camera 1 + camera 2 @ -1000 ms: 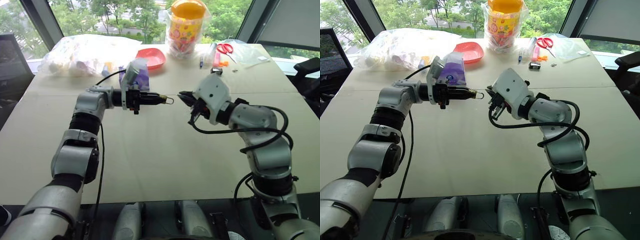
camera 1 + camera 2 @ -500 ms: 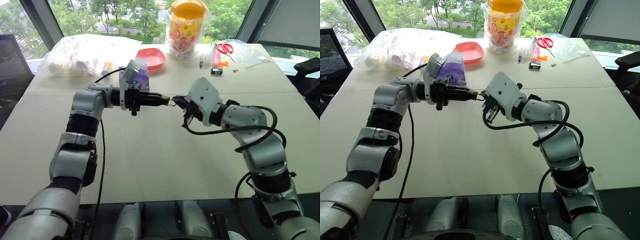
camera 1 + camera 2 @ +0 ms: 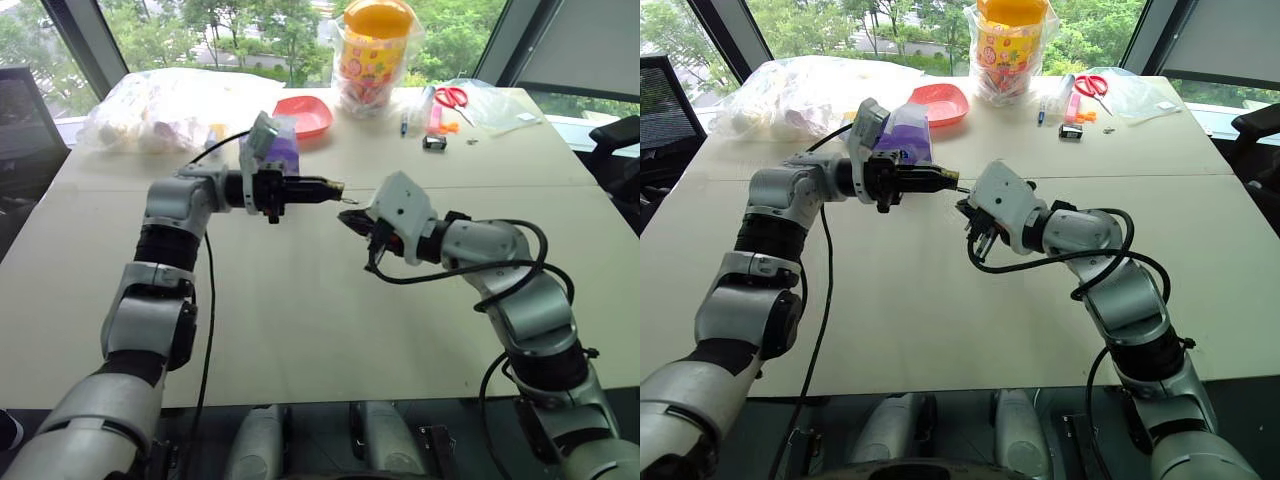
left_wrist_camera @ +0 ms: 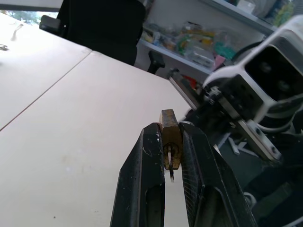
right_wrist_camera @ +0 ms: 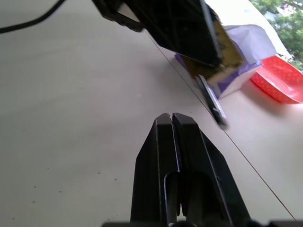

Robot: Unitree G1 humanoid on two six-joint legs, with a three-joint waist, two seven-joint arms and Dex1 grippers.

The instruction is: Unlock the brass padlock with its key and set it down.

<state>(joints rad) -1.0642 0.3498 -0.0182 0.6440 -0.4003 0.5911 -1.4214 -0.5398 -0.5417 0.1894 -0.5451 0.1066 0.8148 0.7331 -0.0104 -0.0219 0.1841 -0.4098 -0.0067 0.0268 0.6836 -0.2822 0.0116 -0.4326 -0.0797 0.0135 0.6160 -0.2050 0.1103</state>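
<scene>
The brass padlock (image 4: 169,135) is a small golden block pinched between the black fingers of my left gripper (image 3: 330,187), which points level to the right above the table's middle. A thin pale sliver, the shackle (image 4: 171,172), sticks out of the padlock (image 5: 226,52) toward my right gripper. The same shackle (image 5: 211,101) reads as a narrow strip in the right wrist view. My right gripper (image 3: 349,217) hangs just below and to the right of that tip, apart from it. Its fingers are pressed together with nothing between them.
Behind the left gripper stands a purple pouch (image 3: 276,152), with a red dish (image 3: 304,115) beyond it. A clear plastic bag (image 3: 165,105) lies at the back left, an orange-lidded jar (image 3: 372,50) at the back. Red-handled scissors (image 3: 451,97) and a small black object (image 3: 433,142) lie back right.
Half a second ago my right gripper's tips were against the end of the padlock. They have since drawn back and sunk a little below it. The left gripper keeps its hold.
</scene>
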